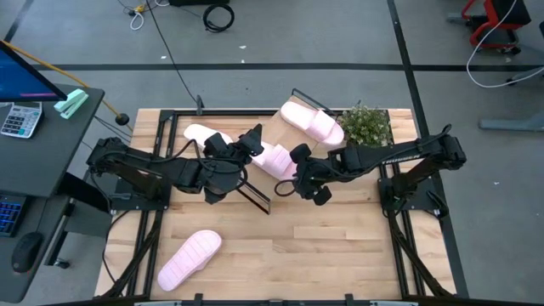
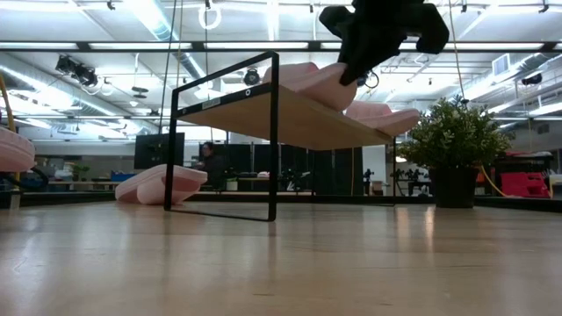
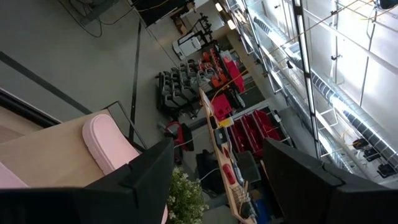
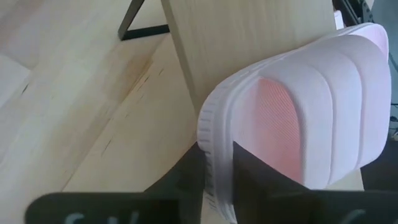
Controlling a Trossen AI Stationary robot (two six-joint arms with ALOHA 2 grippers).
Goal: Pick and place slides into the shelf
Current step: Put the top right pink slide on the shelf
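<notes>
The shelf [image 1: 280, 140] stands near the middle of the tabletop [image 1: 289, 246], and in the low view its wooden board [image 2: 290, 118] is level; the right claw [image 1: 299, 170] is clamped on the edge of a pink slide [image 4: 298, 118] that lies on the near part of that board, its dark fingers [image 4: 249, 171] pinching the rim of the sole; a second slide [image 1: 313, 123] rests on the far end of the board, just beside a small potted plant [image 1: 367, 124]; the left claw [image 1: 246, 143] hangs at the shelf's left side with its fingers spread wide, holding nothing; a third slide [image 1: 206, 136] lies on the tabletop beside the left arm, partly hidden by it; the fourth slide [image 1: 189, 259] lies well apart, near the front left corner of the tabletop.
</notes>
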